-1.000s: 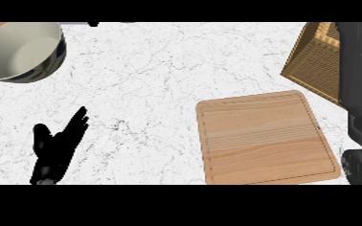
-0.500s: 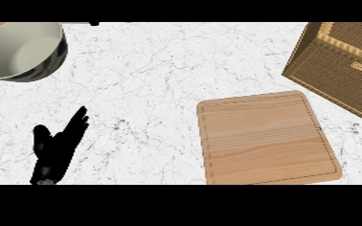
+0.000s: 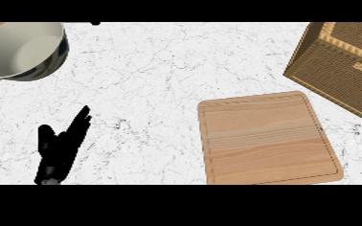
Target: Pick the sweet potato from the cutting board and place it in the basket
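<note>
left hand (image 3: 62,148) low left, fingers straight and released, wooden cutting board (image 3: 268,139) low right, wicker basket (image 3: 322,69) top right, bowl (image 3: 28,48) top left

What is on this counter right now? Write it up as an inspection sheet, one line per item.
Surface: white marbled counter, no spills seen.
Job's things: cutting board lies flat at lower right with nothing on it; woven basket sits at upper right, cut off by the view's edge and apart from the board; sweet potato not seen anywhere in this view.
Clutter: bowl, pale inside and dark outside, at upper left, partly out of view.
Hands: left hand open with straight fingers at lower left, holding nothing; right hand not in view.
Cables: nothing seen.
Surroundings: nothing seen beyond the counter.
</note>
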You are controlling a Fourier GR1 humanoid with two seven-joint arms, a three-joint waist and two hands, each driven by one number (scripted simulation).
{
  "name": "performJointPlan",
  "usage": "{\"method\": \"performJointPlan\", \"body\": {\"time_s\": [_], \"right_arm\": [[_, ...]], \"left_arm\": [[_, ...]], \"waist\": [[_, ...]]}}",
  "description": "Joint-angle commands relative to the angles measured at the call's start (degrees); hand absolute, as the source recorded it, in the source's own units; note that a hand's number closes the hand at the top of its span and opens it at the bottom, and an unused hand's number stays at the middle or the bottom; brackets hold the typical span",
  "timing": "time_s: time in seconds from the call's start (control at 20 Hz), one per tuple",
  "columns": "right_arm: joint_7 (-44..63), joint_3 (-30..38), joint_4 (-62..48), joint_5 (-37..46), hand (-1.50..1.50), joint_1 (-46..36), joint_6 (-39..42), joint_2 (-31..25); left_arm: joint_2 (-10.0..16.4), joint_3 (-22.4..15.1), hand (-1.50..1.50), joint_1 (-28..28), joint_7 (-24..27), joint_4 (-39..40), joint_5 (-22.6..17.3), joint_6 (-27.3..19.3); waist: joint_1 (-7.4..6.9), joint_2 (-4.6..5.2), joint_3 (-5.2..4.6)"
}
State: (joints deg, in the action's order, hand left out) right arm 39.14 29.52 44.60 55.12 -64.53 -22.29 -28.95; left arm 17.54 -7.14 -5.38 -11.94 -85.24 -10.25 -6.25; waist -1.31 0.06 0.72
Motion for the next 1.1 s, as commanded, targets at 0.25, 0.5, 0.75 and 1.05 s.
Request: {"method": "performJointPlan", "body": {"time_s": [0.25, 0.5, 0.75, 1.05], "right_arm": [[-13.16, 6.56, -8.06, -9.27, 1.5, 4.3, -7.13, -1.49], [-8.49, 3.99, -11.47, -2.78, 1.5, 9.01, -8.09, -5.78], [-10.12, 1.73, -14.14, -2.31, 1.5, 9.59, -4.86, -6.49], [-14.92, 1.56, -13.59, -3.94, -1.5, 10.79, -5.2, -8.45]], "left_arm": [[-0.97, -0.92, 0.0, -1.59, -3.75, 2.1, 1.04, -0.2], [-1.17, -0.77, 0.0, -2.82, -2.83, 3.13, 0.46, 1.18], [-0.74, 1.08, 0.0, -0.03, -3.04, 5.67, 0.39, 1.6], [-0.56, 2.27, 0.0, 0.11, -2.12, 6.44, 0.62, 2.44]], "waist": [[-0.33, 0.59, -0.62], [0.31, 0.72, -0.75], [0.69, 0.36, -0.73], [0.77, 0.23, -0.71]]}}
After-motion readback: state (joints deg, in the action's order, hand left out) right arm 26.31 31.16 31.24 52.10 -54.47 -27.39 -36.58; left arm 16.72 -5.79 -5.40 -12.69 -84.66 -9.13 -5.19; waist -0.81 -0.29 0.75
